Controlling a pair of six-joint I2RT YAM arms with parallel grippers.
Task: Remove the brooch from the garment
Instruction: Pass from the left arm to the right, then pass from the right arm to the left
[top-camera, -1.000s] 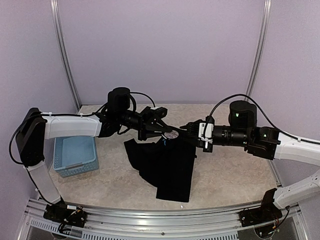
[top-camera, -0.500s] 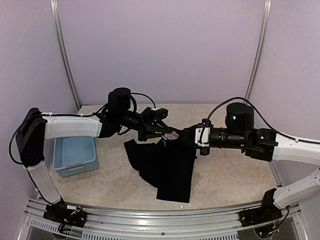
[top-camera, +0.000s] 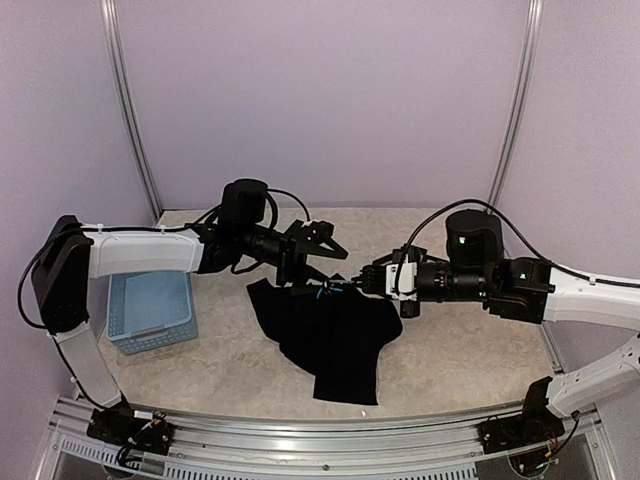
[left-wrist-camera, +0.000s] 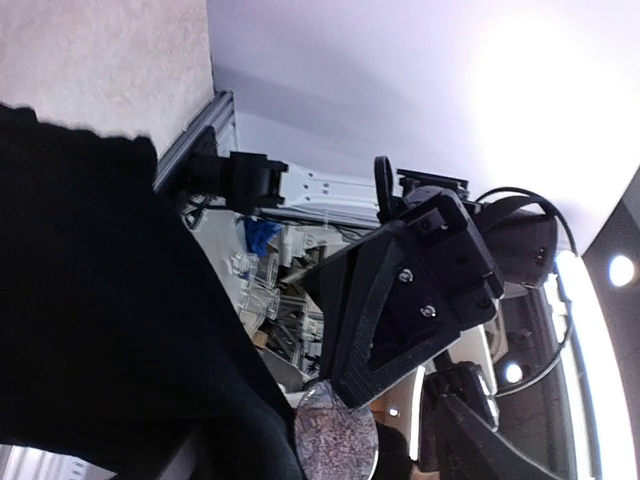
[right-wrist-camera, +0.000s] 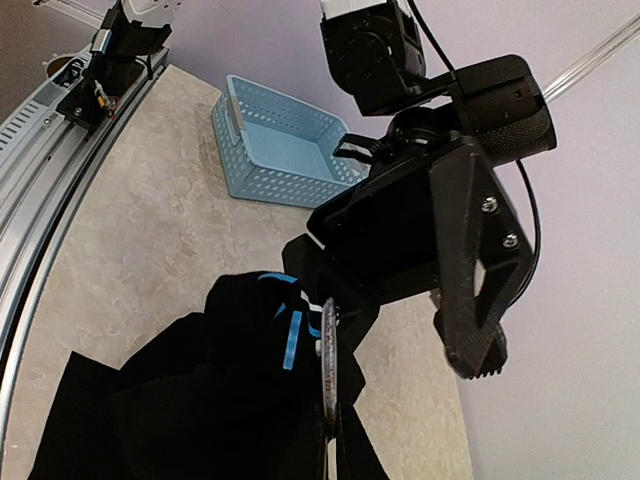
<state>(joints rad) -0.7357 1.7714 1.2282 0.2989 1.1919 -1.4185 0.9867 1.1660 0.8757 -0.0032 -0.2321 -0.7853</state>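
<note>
The black garment (top-camera: 335, 335) lies crumpled mid-table, its neck with the blue mark (right-wrist-camera: 290, 340) lifted. The brooch (left-wrist-camera: 335, 445), a round speckled disc, shows edge-on in the right wrist view (right-wrist-camera: 327, 350) at that neck. My right gripper (top-camera: 358, 283) is shut on the brooch, its fingers pinching the disc's faces (right-wrist-camera: 330, 440). My left gripper (top-camera: 318, 258) stands open just left of it. One of its fingers (right-wrist-camera: 470, 270) hangs apart from the brooch. In the left wrist view the garment (left-wrist-camera: 90, 300) fills the left side.
A light-blue basket (top-camera: 150, 310) stands at the table's left edge, also seen in the right wrist view (right-wrist-camera: 280, 145). A metal rail (top-camera: 320, 440) runs along the near edge. Purple walls close in the back and sides.
My left gripper has opened and let go at the garment's neck. My right gripper moved left and shut on the brooch. The cloth has sagged and spread a little to the right.
</note>
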